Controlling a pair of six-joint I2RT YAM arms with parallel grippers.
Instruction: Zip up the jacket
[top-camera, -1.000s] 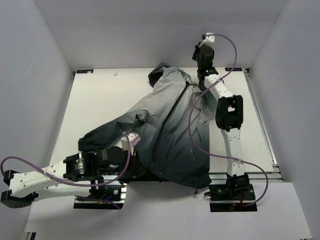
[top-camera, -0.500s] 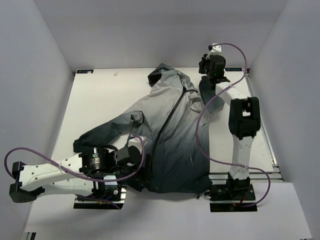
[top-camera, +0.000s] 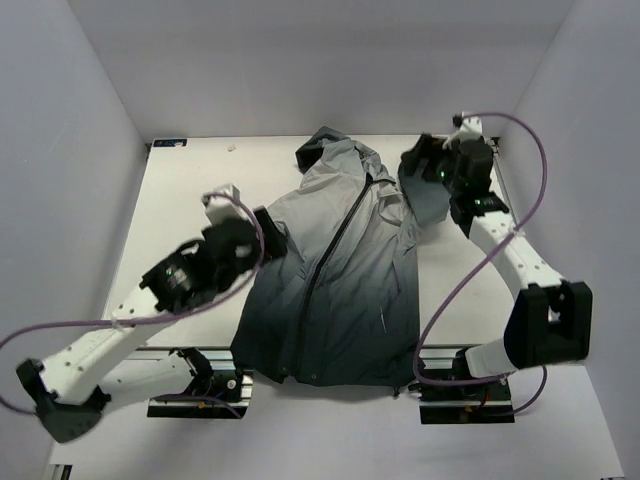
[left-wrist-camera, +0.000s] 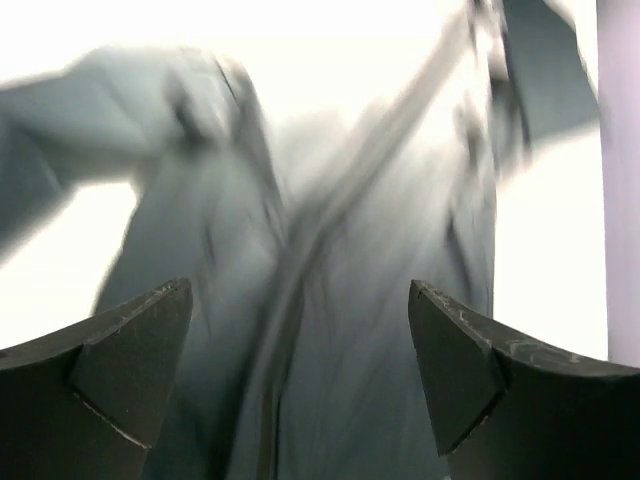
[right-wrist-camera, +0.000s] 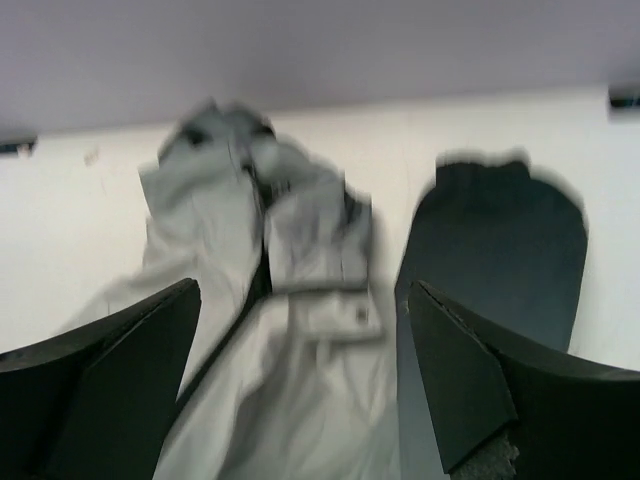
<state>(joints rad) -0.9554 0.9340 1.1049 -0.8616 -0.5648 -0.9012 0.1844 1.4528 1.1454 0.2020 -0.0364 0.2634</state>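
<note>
Left wrist: jacket (left-wrist-camera: 350, 250) lies ahead of left gripper (left-wrist-camera: 300, 292).

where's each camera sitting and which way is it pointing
Top external: above and behind the arms, looking down on the table and the spread jacket; both arms show, bases at the bottom.
Left wrist: on the left arm, facing across the jacket's front, blurred; the open left gripper frames the bottom.
Right wrist: on the right arm, facing the hood and a dark sleeve end toward the back wall; the open right gripper shows.
Shared: all three show the jacket's zipper.
</note>
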